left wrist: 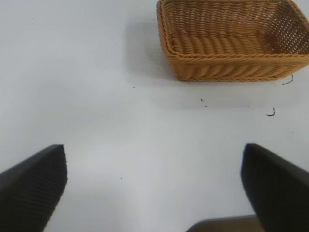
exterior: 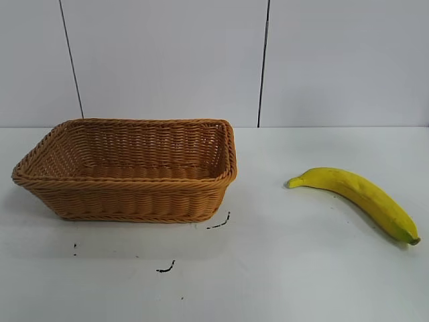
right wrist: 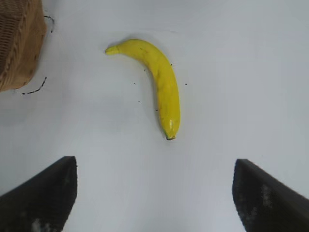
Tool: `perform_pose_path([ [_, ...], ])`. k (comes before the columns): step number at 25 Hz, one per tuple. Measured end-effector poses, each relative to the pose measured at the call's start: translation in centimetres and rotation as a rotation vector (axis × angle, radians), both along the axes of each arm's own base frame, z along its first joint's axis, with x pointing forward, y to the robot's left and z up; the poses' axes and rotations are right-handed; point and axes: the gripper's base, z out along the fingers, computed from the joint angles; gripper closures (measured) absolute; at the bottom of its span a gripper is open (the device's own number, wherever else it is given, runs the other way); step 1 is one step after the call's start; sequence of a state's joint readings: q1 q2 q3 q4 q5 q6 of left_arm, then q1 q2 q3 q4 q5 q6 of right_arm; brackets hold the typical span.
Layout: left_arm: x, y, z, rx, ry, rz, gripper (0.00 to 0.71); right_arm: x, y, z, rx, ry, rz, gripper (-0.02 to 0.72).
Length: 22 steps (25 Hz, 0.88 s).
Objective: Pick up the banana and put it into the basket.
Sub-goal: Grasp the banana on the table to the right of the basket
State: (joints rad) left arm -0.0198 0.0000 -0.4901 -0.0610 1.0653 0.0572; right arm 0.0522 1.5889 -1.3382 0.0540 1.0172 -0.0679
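The yellow banana point(exterior: 362, 198) lies on the white table at the right, dark tip toward the front right. The orange-brown wicker basket point(exterior: 127, 201) stands at the left and holds nothing. Neither gripper shows in the exterior view. In the right wrist view my right gripper point(right wrist: 154, 166) is open and empty, above the table, with the banana point(right wrist: 161, 84) ahead of its fingers point(right wrist: 43, 193) and apart from them. In the left wrist view my left gripper point(left wrist: 153, 159) is open and empty, with the basket point(left wrist: 231, 70) farther ahead.
Small black marks point(exterior: 166, 268) dot the table in front of the basket. A corner of the basket point(right wrist: 19, 43) shows in the right wrist view. A white wall with dark seams point(exterior: 263, 60) stands behind the table.
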Motion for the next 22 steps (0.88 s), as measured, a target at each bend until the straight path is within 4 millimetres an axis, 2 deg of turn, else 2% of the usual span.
perform_pose_path([
  [5,0.0,0.0,0.0,0.000,0.000,0.000,0.015,4.5,0.2,-2.8,-0.019,0.064,0.045,0.078],
  [9,0.0,0.0,0.0,0.000,0.000,0.000,0.015,6.6,0.4,-4.3,-0.054,0.078,0.146,0.078],
  [15,0.0,0.0,0.0,0.000,0.000,0.000,0.015,7.2,0.5,-5.0,-0.123,0.062,0.381,0.078],
  [22,0.0,0.0,0.0,0.000,0.000,0.000,0.015,6.7,0.7,-5.1,-0.114,0.112,0.432,0.078],
])
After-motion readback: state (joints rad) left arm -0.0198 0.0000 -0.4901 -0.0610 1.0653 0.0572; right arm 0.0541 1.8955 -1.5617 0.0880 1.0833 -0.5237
